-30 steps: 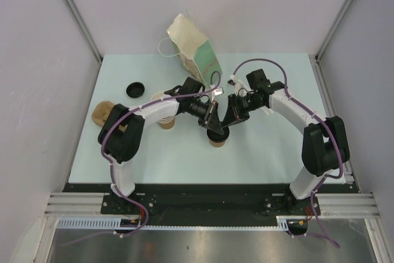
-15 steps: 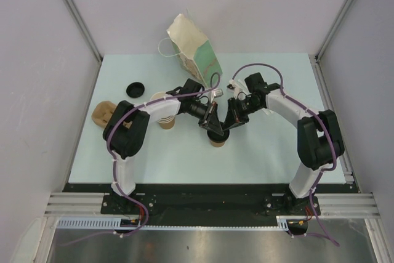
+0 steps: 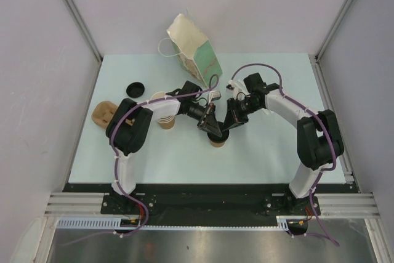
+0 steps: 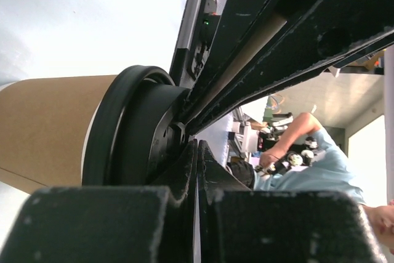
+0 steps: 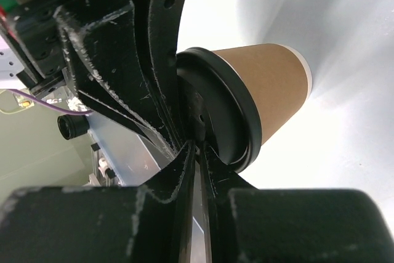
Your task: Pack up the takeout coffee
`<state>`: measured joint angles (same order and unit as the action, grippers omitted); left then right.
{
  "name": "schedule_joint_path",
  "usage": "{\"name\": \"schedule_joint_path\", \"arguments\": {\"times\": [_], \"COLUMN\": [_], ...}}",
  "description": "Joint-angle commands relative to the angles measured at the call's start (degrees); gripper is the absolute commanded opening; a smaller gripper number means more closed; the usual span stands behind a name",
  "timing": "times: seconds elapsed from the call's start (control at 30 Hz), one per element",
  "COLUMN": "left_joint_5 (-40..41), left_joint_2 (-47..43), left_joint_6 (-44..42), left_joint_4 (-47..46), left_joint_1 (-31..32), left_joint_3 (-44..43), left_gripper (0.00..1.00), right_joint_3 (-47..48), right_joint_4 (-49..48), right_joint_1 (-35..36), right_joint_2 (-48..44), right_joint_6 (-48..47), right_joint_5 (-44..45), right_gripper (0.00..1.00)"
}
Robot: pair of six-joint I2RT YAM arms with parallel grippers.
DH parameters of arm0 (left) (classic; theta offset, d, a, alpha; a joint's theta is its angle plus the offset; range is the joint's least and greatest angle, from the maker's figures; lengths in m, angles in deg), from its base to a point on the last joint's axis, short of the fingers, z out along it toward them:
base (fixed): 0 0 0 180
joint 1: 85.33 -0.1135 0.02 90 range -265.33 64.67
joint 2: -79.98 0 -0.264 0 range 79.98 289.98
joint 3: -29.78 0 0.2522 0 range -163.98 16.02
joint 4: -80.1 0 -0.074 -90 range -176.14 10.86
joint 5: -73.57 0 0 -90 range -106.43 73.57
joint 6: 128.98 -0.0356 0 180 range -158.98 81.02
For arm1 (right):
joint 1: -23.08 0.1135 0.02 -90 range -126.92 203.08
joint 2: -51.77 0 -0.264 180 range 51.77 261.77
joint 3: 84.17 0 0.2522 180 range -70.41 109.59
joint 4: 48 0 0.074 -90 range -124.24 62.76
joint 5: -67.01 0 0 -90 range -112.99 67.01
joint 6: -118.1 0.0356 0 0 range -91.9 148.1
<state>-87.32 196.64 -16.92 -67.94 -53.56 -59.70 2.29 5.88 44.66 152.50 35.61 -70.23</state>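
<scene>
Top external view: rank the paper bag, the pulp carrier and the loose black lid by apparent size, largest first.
1. paper bag
2. pulp carrier, though partly hidden
3. loose black lid

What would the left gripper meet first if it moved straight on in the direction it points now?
The black lid of the cup. The shut left gripper points at the lid's top, and its tips seem to touch it, though the exact contact is hard to judge.

can only glimpse the takeout coffee (image 3: 215, 142) at centre frame beneath left gripper (image 3: 212, 129) and right gripper (image 3: 223, 128), base cropped in left wrist view.
</scene>
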Motion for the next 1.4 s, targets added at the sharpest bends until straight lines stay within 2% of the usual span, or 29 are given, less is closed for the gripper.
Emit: {"name": "schedule_joint_path", "arguments": {"times": [0.0, 0.47, 0.7, 1.1, 1.2, 1.37], "left_joint_5": [10.5, 11.3, 7.0, 7.5, 8.0, 7.7], "left_joint_2": [5.1, 5.5, -0.6, -7.4, -9.7, -13.7], "left_joint_6": [-5.0, -6.8, -9.1, -12.5, -15.5, -21.5], "left_joint_4": [2.3, 5.0, 4.0, 6.1, 9.1, 17.0], "left_joint_1": [-0.3, -0.3, 1.2, 3.7, 3.7, 3.7], "left_joint_3": [1.5, -0.9, -2.5, -8.2, -11.6, -17.1], "left_gripper": [0.0, 0.0, 0.02, 0.06, 0.12, 0.31], "right_joint_3": [-0.3, -0.3, -0.2, -0.2, -0.3, -0.1], "right_joint_4": [-0.5, -1.0, -2.1, -5.6, -7.4, -10.1], "right_joint_1": [0.7, 1.0, 0.7, -0.6, -1.4, -0.8], "right_joint_2": [2.2, 3.2, -0.9, -5.9, -7.6, -9.1], "right_joint_6": [-1.4, -0.4, -0.3, 2.2, 3.6, 6.3], "right_joint_5": [6.3, 7.2, 1.4, -3.1, -4.3, -5.0], "right_gripper": [0.12, 0.12, 0.13, 0.17, 0.18, 0.2]}}
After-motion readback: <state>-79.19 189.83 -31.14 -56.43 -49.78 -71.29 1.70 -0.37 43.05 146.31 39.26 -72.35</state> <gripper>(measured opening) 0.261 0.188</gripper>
